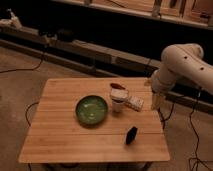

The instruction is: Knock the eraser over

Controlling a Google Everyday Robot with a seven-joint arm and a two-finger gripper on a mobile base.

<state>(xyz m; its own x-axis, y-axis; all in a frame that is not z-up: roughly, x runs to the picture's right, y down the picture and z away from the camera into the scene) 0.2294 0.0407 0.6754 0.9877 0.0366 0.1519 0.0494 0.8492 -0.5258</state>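
The eraser (131, 135) is a small black block standing on the wooden table (60, 130), near the front right. The gripper (156, 101) hangs at the end of the white arm (182, 62) by the table's right edge. It is behind and to the right of the eraser and apart from it.
A green bowl (92, 109) sits mid-table. A white cup (117, 104) stands right of it, with a pale rectangular packet (134, 103) beside it and a dark reddish item (118, 86) behind. Cables lie on the floor. A dark bench runs along the back.
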